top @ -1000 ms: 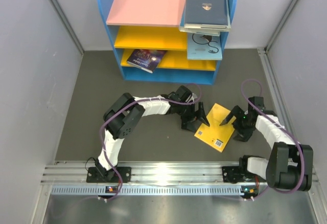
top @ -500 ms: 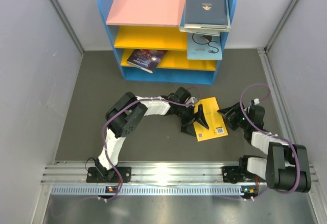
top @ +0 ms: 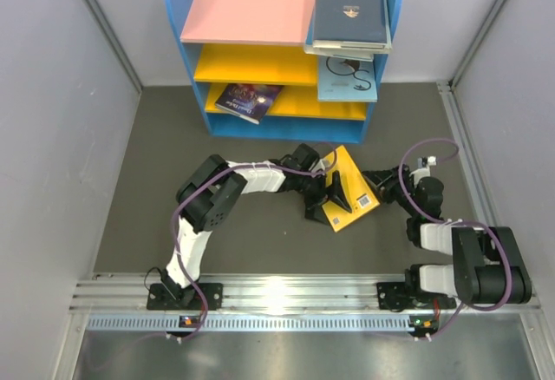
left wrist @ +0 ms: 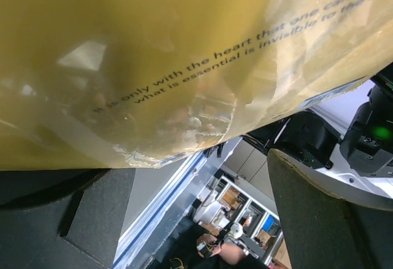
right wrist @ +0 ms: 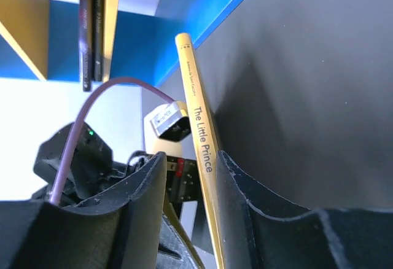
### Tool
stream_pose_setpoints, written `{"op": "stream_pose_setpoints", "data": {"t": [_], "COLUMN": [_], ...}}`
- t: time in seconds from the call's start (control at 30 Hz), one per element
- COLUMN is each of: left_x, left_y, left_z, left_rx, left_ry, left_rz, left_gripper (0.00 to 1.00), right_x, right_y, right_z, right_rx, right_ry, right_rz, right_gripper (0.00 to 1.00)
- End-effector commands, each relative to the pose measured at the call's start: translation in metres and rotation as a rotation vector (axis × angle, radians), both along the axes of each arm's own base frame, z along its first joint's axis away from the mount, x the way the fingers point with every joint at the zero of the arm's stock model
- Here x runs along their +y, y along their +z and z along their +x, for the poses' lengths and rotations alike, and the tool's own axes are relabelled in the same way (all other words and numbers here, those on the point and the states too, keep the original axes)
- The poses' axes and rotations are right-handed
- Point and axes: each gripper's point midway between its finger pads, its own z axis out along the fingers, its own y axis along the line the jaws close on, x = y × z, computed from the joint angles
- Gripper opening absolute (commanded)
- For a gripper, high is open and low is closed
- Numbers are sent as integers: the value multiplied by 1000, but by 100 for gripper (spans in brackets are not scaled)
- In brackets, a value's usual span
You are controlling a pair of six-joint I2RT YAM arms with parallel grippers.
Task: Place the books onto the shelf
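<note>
Yellow book (top: 351,191) leans against empty wide-open left hand (top: 328,202) (right hand (right wrist: 190,157) half-closed astride its spine (right wrist: 201,131)).

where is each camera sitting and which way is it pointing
Top external: fixed above and behind the arms, looking down on the table, the shelf at its far end; the left arm and right arm show whole, bases at the bottom.
Left wrist: on the left arm, close against the yellow book cover; one of the left fingers shows lower right.
Right wrist: on the right arm, facing the shelf; the right fingers flank the book's spine.
Shared: all three see the yellow book.
</note>
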Motion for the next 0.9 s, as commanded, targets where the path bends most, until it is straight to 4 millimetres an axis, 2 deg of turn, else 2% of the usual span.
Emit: {"op": "stream_pose_setpoints", "data": {"t": [0.0, 0.03, 0.17, 0.37, 0.5, 0.57, 0.73, 0.83, 0.87], "left_x": [-6, -3, 6, 16, 19, 21, 25, 27, 29], "left_y": [-45, -44, -46, -49, -47, -48, -48, -47, -48], "left_z": [-4, -2, -2, 0, 0, 0, -1, -1, -2], "left_rx": [-29, -29, -30, -32, -39, -40, -46, -46, -44], "left_ry": [5, 8, 17, 27, 25, 26, 34, 37, 36], "left_rz": [47, 47, 56, 63, 62, 65, 70, 71, 74], "left_gripper": [93, 93, 92, 92, 91, 91, 91, 90, 90], "right_x": [79, 82, 91, 107, 130, 138, 154, 155, 154], "right_y": [5, 8, -3, -13, -19, -29, -36, -38, -40], "right_z": [-87, -86, -103, -125, -147, -159, -172, -167, -166], "right_rx": [75, 65, 126, 154, 172, 217, 249, 239, 247], "right_ry": [560, 584, 678, 775, 918, 960, 1039, 1007, 993], "right_rz": [79, 63, 26, -7, -45, -77, -93, -120, -137], "right_gripper": [37, 36, 39, 38, 34, 34, 30, 24, 20]}}
